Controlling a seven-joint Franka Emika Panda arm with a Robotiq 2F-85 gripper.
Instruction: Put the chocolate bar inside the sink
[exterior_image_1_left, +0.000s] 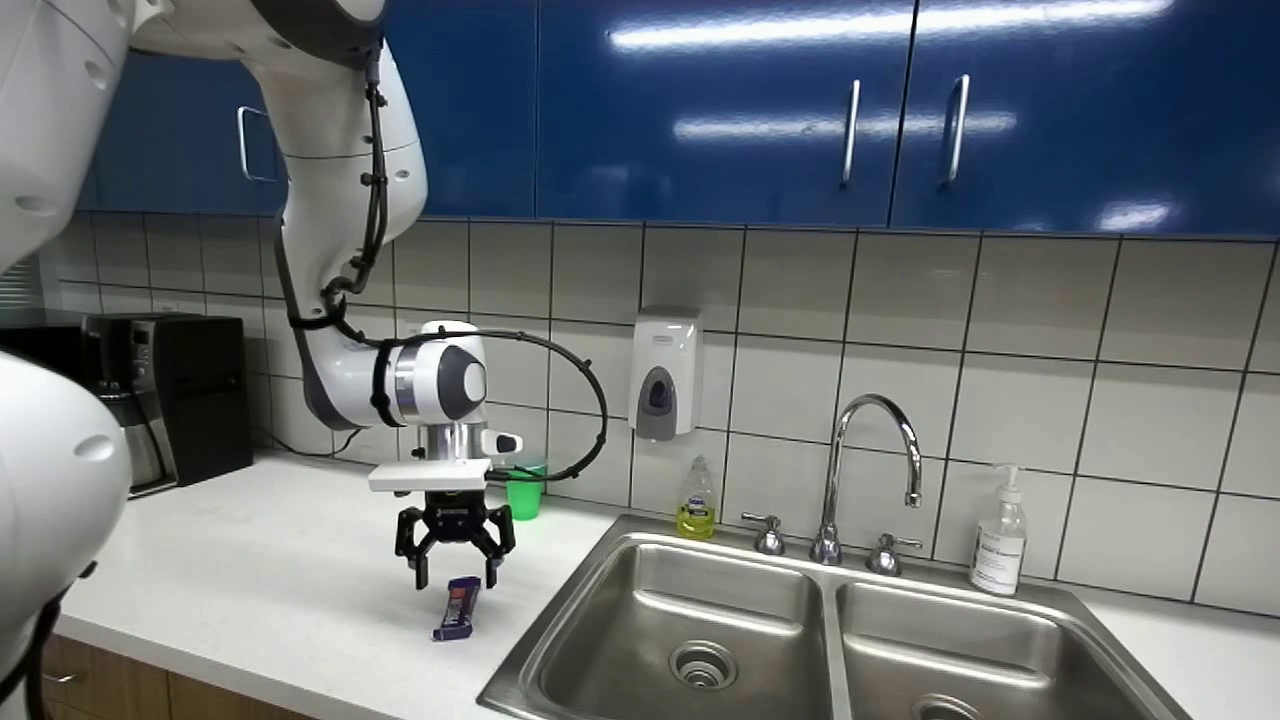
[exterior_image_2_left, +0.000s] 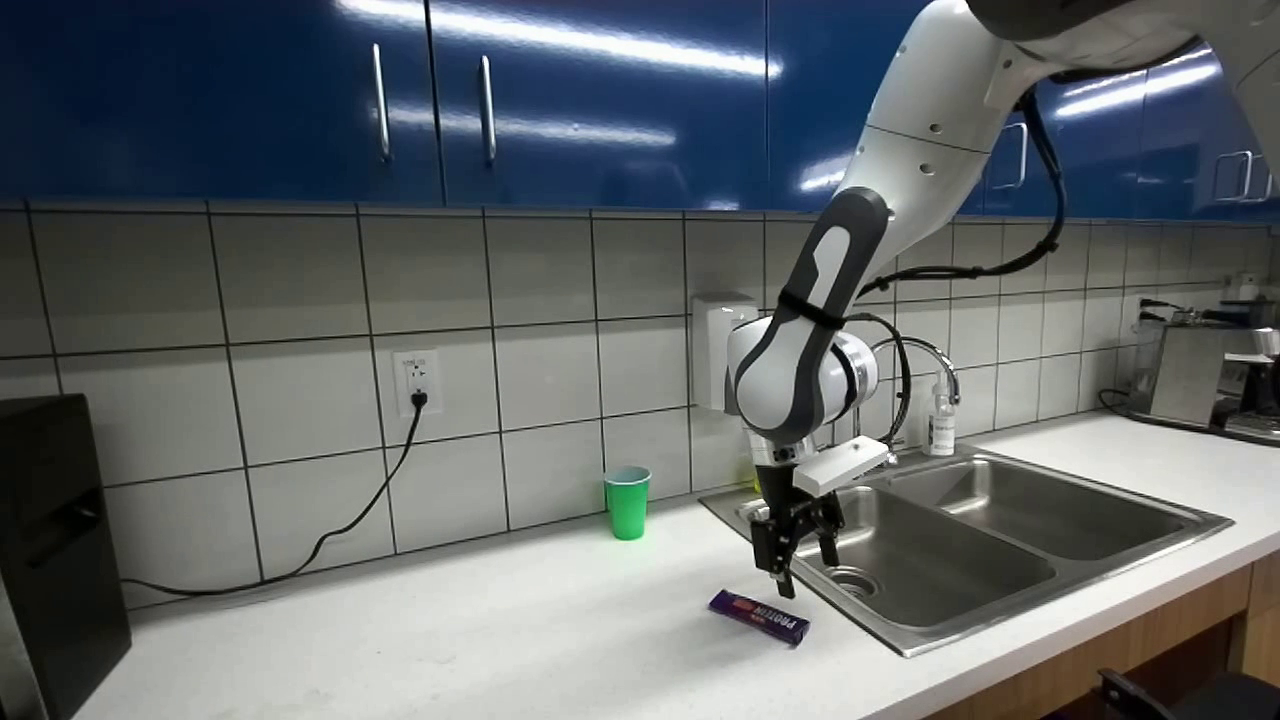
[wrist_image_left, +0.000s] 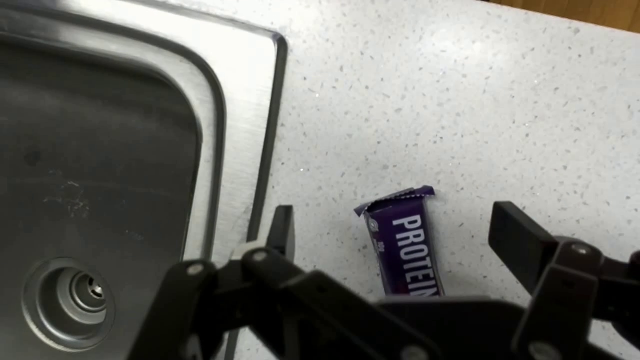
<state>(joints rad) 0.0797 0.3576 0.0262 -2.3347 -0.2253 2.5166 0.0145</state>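
Well, chocolate bar (exterior_image_1_left: 457, 608) lies outside sink (exterior_image_1_left: 832, 622).

Bar (wrist_image_left: 405, 247) partly hidden, wrist view.

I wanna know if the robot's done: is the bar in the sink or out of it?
Out: the bar lies on the counter, beside the sink, in all three views.

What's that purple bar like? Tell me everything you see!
The purple bar is small and oblong. Its plastic-looking wrapper has white "PROTEIN" lettering, reddish print and a zigzag-edged end; I see no tear. It lies flat on the white counter, beside but apart from the sink. The open hand is above, not touching it.
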